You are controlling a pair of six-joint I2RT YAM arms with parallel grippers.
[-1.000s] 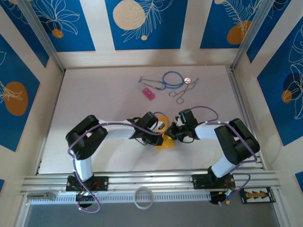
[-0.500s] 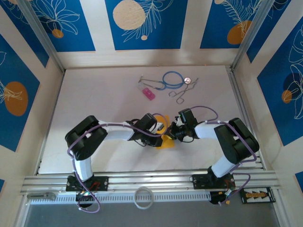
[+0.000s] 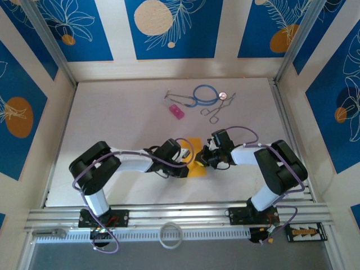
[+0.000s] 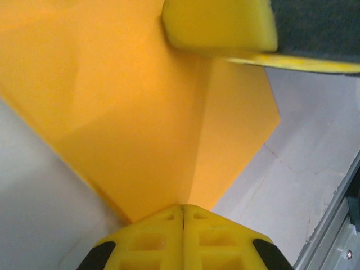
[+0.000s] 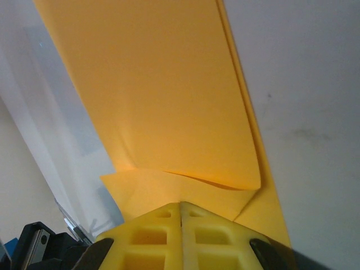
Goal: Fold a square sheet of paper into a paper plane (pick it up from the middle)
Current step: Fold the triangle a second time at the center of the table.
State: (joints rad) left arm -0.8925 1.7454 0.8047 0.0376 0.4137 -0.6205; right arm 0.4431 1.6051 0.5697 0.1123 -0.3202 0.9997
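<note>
The square sheet of paper (image 3: 195, 153) is orange-yellow and lies partly folded on the white table between the two arms. The left wrist view shows a straight crease in the sheet (image 4: 140, 112) running into my left gripper (image 4: 183, 207), which is shut on its near edge. From the right, my right gripper (image 5: 181, 203) is shut on the sheet (image 5: 163, 95) where a folded flap overlaps a lower layer. Seen from above, the left gripper (image 3: 187, 161) and right gripper (image 3: 201, 160) almost meet over the paper. A right fingertip (image 4: 219, 25) shows in the left wrist view. No paper plane shape is in view.
At the back of the table lie a small pink block (image 3: 177, 111), a blue looped tube (image 3: 206, 93) and metal forceps (image 3: 216, 109). A metal rail (image 3: 180, 214) runs along the near edge, with a white ring (image 3: 170, 234) in front of it. Patterned walls enclose the table.
The left arm has swung lower and to the left, its gripper sliding along the paper. The raised curl of paper has come down and the sheet lies flatter. The right arm has barely moved.
</note>
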